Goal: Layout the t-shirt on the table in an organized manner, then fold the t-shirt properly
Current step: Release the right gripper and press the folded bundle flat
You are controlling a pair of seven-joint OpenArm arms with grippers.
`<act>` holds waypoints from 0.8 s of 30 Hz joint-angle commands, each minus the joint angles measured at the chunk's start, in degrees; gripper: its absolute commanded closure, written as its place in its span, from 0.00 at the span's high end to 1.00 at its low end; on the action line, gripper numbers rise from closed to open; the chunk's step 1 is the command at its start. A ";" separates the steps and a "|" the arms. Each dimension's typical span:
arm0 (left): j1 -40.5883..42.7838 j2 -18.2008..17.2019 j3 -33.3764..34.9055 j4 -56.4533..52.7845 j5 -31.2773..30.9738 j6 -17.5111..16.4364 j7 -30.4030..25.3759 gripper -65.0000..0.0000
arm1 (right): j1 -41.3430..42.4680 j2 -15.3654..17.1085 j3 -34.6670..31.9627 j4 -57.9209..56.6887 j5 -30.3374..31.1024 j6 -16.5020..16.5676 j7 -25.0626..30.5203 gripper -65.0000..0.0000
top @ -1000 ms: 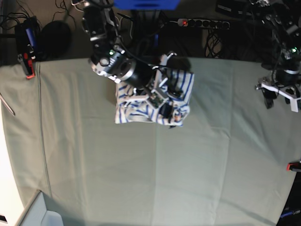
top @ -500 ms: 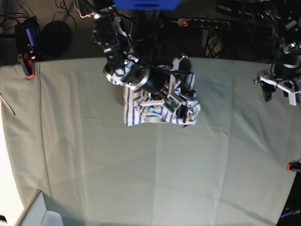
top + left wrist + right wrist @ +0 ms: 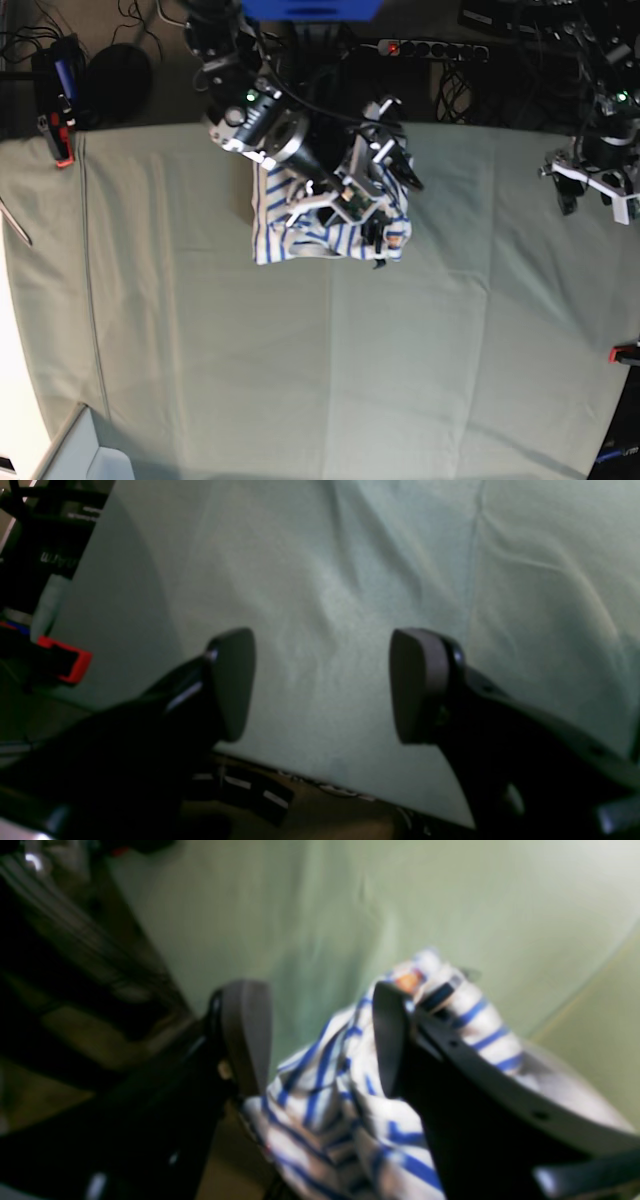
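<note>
1. You are looking down on a wide table covered in pale grey-green cloth (image 3: 300,380), faintly creased, with dark cables and a black power strip (image 3: 430,48) along its far edge.
2. A small red clamp (image 3: 62,150) sits at the far left corner, and another red clamp (image 3: 625,352) at the right edge; the left wrist view shows a red clamp too (image 3: 65,659).
3. The near half of the cloth and the whole left side lie bare, so you have wide room there. A pale box corner (image 3: 85,450) shows at the near left.
4. The white cotton t-shirt with thin blue stripes (image 3: 290,225) lies bunched in a rough heap at the far middle of the table, close to the far edge.
5. Your right gripper (image 3: 320,1040) hangs over the heap with its dark fingers spread apart; striped cloth rises in the gap between them and lies against the right-hand finger (image 3: 390,1040), with no visible clamping.
6. Your left gripper (image 3: 322,685) hovers at the far right, well apart from the shirt, with fingers released and only bare cloth beneath.
</note>
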 commanded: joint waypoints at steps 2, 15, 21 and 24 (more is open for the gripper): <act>-0.21 -0.74 -0.07 0.89 -0.41 0.06 -1.24 0.63 | -0.55 0.56 3.02 4.48 1.20 0.58 1.97 0.51; -2.67 -0.82 -0.07 -1.22 -0.06 0.06 -1.24 0.63 | -1.70 0.82 22.62 5.27 1.20 0.58 1.71 0.00; -2.67 -0.82 -0.07 -1.22 -0.06 0.06 -1.24 0.63 | -3.72 0.56 19.54 2.72 1.28 0.58 1.97 0.00; -2.67 -1.70 -0.07 -1.22 -0.14 0.06 -1.24 0.63 | -5.13 0.91 13.39 1.49 1.11 0.58 1.88 0.00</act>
